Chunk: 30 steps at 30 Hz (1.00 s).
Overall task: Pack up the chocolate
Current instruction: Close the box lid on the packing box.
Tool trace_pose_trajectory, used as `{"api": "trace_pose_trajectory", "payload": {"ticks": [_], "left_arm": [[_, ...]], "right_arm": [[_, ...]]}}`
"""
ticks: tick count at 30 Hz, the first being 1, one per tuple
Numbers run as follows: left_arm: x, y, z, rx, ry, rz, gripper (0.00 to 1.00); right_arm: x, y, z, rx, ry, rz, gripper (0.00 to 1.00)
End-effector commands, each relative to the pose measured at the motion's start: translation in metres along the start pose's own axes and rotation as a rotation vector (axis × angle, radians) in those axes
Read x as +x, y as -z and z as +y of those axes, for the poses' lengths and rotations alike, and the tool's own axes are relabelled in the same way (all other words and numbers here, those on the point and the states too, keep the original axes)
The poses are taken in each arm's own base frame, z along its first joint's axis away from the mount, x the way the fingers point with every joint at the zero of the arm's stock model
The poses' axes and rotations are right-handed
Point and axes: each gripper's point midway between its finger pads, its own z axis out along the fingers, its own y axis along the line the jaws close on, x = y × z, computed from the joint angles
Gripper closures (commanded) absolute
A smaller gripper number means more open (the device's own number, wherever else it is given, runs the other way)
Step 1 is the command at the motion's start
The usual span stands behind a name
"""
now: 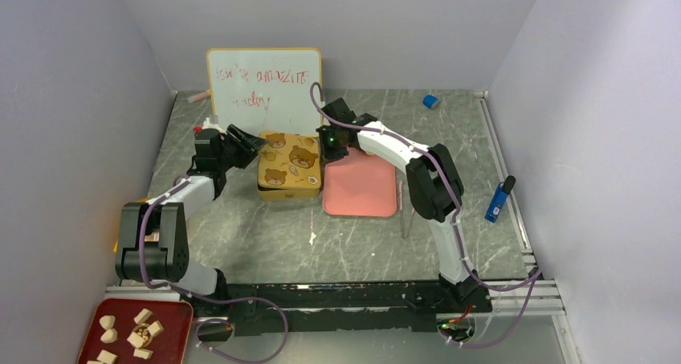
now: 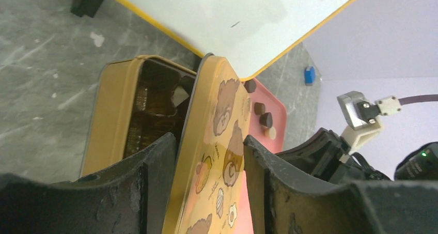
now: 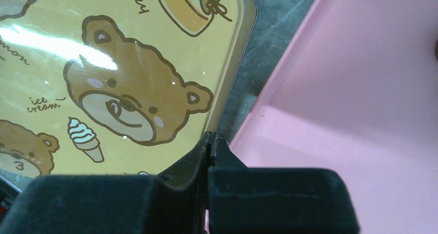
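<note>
The yellow bear-print tin lid (image 1: 291,161) is raised at its left side off the gold box (image 2: 111,115), whose dark compartments show underneath. My left gripper (image 1: 250,143) is closing on the lid's left rim (image 2: 219,120), one finger under it and one over it. A few small chocolate pieces (image 2: 265,119), dark and tan, lie on the pink tray (image 2: 279,115); in the top view the right arm hides them. My right gripper (image 1: 331,149) is shut and empty, its tips (image 3: 213,136) at the lid's right edge (image 3: 103,63), beside the pink tray (image 3: 351,89).
A whiteboard (image 1: 263,87) stands right behind the tin. The pink tray (image 1: 361,189) lies to the right of the tin. A red tray (image 1: 173,312) with pale beige chunks sits at the bottom left. A small blue block (image 1: 431,101) and a blue tool (image 1: 499,199) lie to the right.
</note>
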Motion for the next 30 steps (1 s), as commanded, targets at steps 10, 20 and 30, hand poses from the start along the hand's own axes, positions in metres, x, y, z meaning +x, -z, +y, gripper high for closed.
{"api": "trace_pose_trajectory", "payload": {"ticks": [10, 20, 30], "left_arm": [[-0.030, 0.018, 0.000, -0.105, -0.077, -0.103, 0.46], [-0.022, 0.022, 0.023, -0.181, -0.079, -0.103, 0.46], [-0.007, 0.015, 0.044, -0.213, -0.064, -0.058, 0.47]], "right_arm": [[-0.018, 0.003, 0.018, -0.029, 0.041, -0.048, 1.00], [-0.018, 0.003, 0.020, -0.030, 0.051, -0.045, 1.00], [-0.015, -0.001, 0.015, -0.012, 0.054, -0.035, 1.00]]}}
